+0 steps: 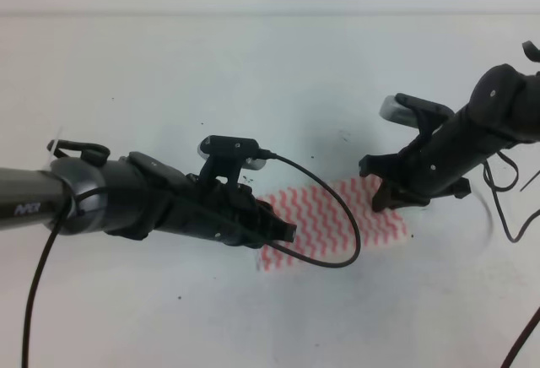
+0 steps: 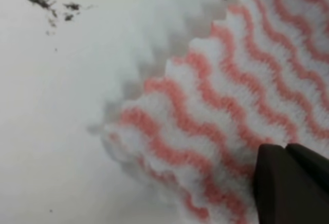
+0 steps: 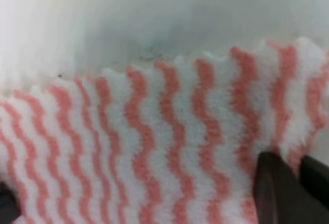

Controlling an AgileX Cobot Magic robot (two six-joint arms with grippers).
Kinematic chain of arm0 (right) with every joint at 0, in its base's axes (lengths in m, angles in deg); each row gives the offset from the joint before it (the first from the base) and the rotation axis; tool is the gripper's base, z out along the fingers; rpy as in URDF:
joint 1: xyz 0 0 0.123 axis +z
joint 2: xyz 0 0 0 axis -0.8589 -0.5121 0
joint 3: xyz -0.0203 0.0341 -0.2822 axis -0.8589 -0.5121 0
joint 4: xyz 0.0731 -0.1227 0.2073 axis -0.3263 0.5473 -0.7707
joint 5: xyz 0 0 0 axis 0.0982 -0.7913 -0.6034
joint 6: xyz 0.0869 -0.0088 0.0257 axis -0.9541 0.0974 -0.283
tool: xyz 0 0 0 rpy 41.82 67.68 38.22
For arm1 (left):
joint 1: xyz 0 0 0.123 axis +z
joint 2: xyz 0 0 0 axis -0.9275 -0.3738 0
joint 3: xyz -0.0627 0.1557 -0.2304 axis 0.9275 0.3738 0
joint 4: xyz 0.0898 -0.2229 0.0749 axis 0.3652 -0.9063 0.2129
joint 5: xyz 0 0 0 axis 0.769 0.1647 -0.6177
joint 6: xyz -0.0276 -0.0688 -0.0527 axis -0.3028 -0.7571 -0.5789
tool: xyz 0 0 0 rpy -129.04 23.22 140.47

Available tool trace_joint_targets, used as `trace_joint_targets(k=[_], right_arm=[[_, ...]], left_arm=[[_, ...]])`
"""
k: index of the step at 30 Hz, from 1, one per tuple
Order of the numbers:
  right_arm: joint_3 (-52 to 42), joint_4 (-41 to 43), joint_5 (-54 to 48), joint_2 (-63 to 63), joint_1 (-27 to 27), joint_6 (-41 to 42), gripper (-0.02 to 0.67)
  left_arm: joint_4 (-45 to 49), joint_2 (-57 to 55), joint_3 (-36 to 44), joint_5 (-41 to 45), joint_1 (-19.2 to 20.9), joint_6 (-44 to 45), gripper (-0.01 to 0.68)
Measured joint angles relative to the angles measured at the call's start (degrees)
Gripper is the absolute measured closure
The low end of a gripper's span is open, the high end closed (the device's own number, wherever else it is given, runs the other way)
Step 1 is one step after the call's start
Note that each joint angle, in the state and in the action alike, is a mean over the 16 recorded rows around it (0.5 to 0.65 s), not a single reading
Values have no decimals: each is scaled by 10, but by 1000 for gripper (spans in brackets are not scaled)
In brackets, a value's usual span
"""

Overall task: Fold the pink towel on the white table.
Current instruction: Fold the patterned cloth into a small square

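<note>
My left gripper (image 1: 287,233) is down on the near-left edge of the pink towel (image 1: 325,216), my right gripper (image 1: 384,195) on its far-right corner. Both wrist views show dark fingertips (image 2: 288,183) against the cloth; I cannot tell how far either is closed. The towel lies on the white table (image 1: 253,73). Lettering on my left arm is unreadable.

Towel (image 1: 337,220): white with pink-red wavy zigzag stripes, edge scalloped in the same wave. Table (image 1: 211,73): plain white, dotted with a few tiny dark specks (image 2: 54,7). Left arm (image 1: 126,199): black, grey toward the base with white lettering. Right arm (image 1: 460,140): black, with a silver-grey part on top at the gripper. Cable (image 1: 333,216): black, looping over the stripes. Fingertips (image 2: 290,183) in the wrist views: dark brown-black.
</note>
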Motion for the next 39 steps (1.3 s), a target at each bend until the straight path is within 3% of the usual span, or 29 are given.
trace_joint_targets(k=[19, 31, 39], right_arm=[[30, -58, -21, 30, 49, 27, 665], [29, -61, -12, 28, 60, 30, 664], [29, -61, -11, 27, 60, 30, 664]], left_arm=[[1, 4, 0, 1, 0, 1, 667], [10, 67, 6, 21, 15, 6, 668], [-69, 120, 52, 57, 43, 84, 671]])
